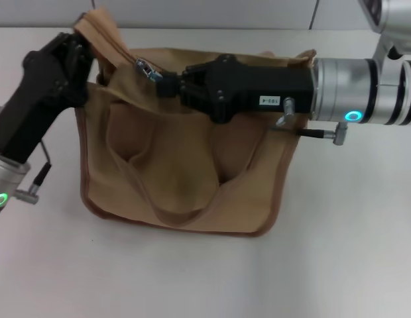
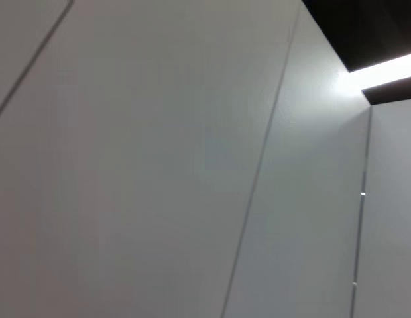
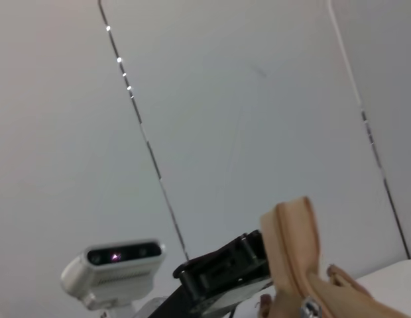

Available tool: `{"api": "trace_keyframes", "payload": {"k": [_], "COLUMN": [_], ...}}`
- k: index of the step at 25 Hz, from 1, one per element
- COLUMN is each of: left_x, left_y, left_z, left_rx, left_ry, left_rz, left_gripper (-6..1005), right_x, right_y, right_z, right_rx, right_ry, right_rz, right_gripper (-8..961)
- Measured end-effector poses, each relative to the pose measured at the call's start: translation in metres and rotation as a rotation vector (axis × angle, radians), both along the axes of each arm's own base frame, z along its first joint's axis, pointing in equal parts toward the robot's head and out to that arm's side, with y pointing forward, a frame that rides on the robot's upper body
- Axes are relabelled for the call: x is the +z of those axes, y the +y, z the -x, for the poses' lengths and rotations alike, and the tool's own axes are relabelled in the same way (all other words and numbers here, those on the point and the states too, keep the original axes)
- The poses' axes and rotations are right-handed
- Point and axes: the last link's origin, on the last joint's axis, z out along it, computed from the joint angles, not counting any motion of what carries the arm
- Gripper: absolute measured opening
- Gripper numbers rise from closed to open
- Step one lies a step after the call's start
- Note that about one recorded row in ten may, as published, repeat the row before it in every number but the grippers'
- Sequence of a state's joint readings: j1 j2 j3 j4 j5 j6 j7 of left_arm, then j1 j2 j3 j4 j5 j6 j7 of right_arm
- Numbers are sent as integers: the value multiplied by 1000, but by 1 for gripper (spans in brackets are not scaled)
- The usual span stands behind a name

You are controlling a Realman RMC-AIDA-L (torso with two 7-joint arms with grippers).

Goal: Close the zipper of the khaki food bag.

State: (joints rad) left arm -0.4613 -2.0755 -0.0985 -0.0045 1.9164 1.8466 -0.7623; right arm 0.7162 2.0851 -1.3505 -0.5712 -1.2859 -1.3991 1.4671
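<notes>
The khaki food bag (image 1: 185, 165) stands on the white table, with one loop handle hanging down the near side. The zipper (image 1: 126, 56) runs along its top panel. The silver pull tab (image 1: 148, 69) sits near the bag's left end. My right gripper (image 1: 170, 82) reaches in from the right over the bag's top and is shut on the pull tab. My left gripper (image 1: 81, 45) is shut on the bag's raised left end flap (image 1: 99, 26) and holds it up. The right wrist view shows that flap (image 3: 292, 245), the tab (image 3: 310, 308) and the left gripper (image 3: 222, 271).
The white table (image 1: 338, 252) stretches around the bag, with a wall of pale panels (image 2: 192, 165) behind it. The left wrist view shows that wall, a bright light strip and a dark ceiling. The left arm's wrist camera shows low in the right wrist view.
</notes>
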Motion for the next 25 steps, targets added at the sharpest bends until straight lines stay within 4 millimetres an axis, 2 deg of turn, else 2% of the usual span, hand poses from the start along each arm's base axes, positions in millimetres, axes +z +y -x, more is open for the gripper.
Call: {"api": "trace_keyframes", "payload": {"k": [11,19,25], "left_x": [6,7,6], "left_y": [-8,-6,-1], "left_z": [14,19,20], "left_rx": [61,97,121], "left_ry": [-2,5,11], "left_rz": [-41,-49,-49], "left_gripper": [16,17,17], "right_x": [4,19,36], "right_y": [-1,0,-7], "right_z": [-12,-42,-77], "right_rx": [-47,-146,-248], "right_ry": [6,13,33], "right_rz": [0,-36,-83], "right_gripper": [3,3,2]}}
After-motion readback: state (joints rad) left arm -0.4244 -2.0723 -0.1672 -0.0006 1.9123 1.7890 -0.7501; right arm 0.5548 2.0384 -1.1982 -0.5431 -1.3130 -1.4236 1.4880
